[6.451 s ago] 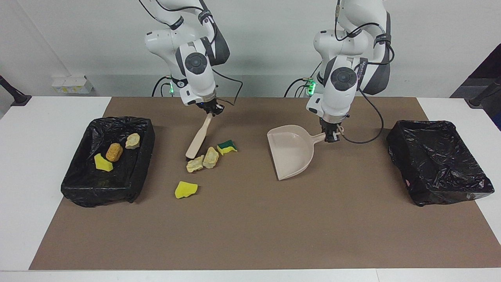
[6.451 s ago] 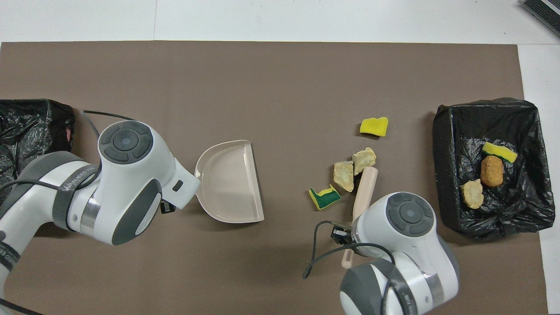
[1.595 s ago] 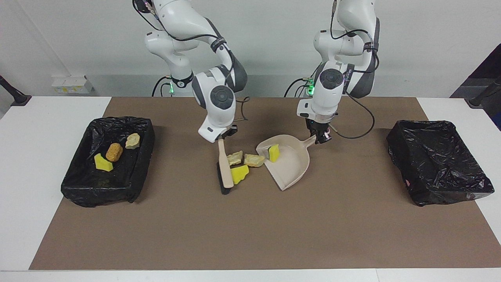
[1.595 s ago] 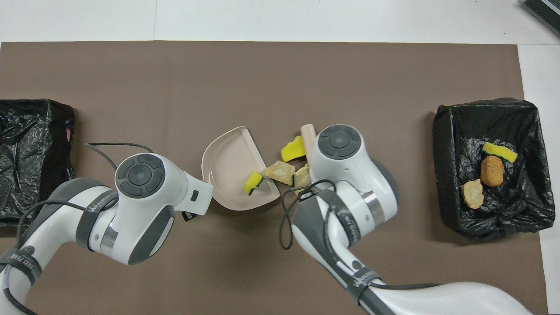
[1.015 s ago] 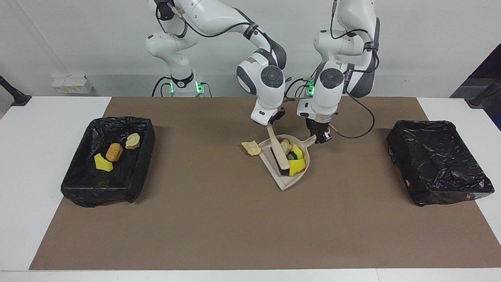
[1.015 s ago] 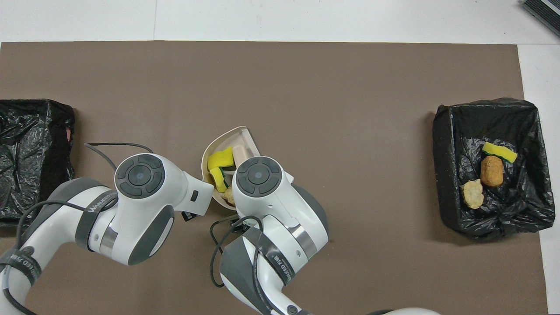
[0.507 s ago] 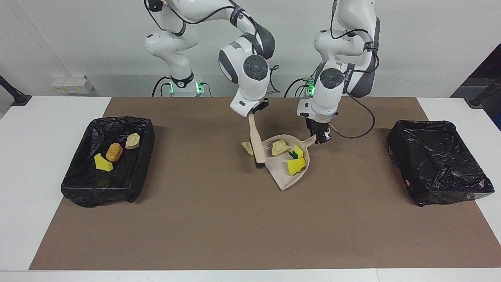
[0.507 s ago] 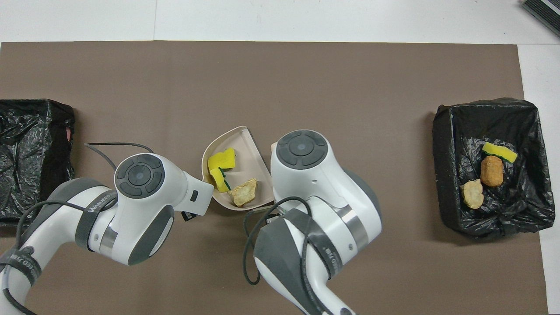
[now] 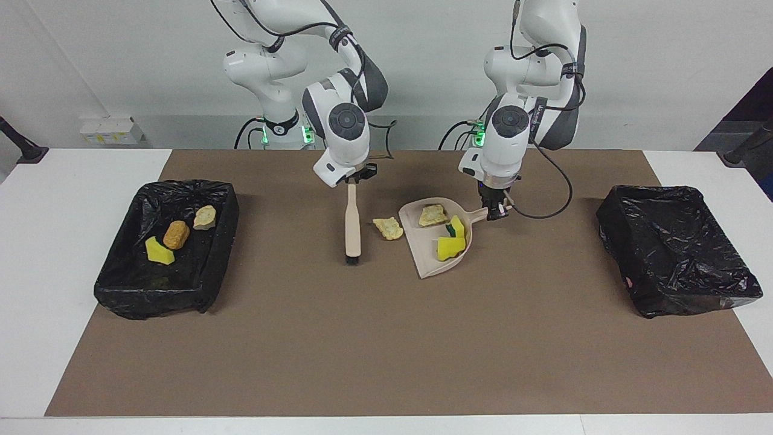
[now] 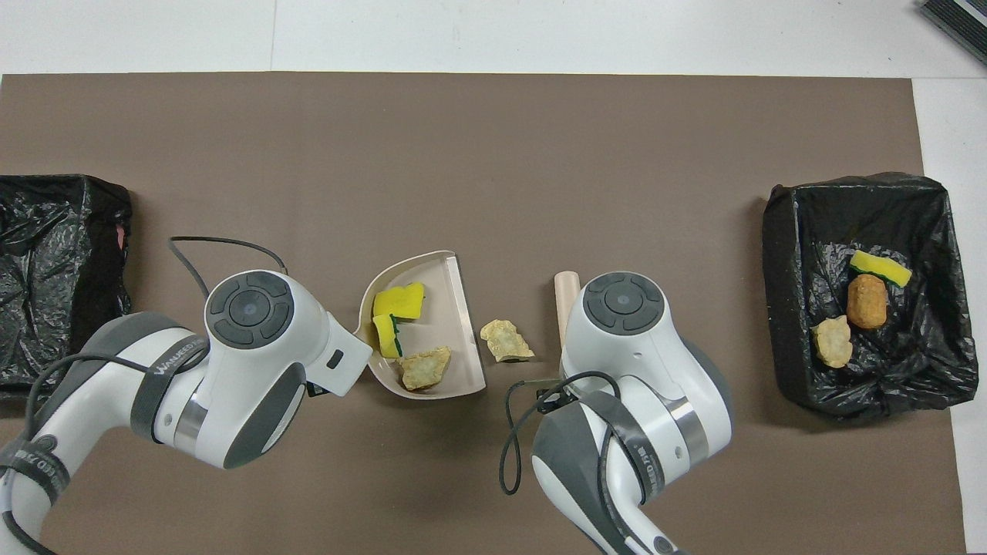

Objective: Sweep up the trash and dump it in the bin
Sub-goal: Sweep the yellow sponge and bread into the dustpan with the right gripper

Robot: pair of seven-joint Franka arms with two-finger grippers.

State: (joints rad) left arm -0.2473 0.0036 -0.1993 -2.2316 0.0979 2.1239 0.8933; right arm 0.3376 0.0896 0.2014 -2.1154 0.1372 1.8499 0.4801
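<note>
The right end effector (image 9: 356,176) is closed on the handle of the brush (image 9: 352,225), which slants low and forward with its bristles at the brown mat (image 9: 374,356) on the desk. The left end effector (image 9: 496,209) is clamped narrow on the handle of the dustpan (image 9: 423,260). In the dustpan lie three scraps: a yellow sponge piece (image 9: 450,247), a green-yellow sponge (image 9: 456,228) and a beige lump (image 9: 433,215). One more beige scrap (image 9: 388,228) lies on the mat between the bristles and the open lip of the dustpan; in the facing view it is at about 3 o'clock from the brush and 9 o'clock from the dustpan. Three other scraps are already in the black bin (image 9: 121,290) at the right arm's end; a second bin (image 9: 694,290) stands at the left arm's end.

The step in hand, as I judge it, is to sweep the last scrap in. The bristles should stay low on the mat and push straight toward 3 o'clock, and the lip should be pressed flat, so the scrap does not slide under it or escape around the corner. The stroke should stop inside the dustpan, without knocking out the pieces already there.
</note>
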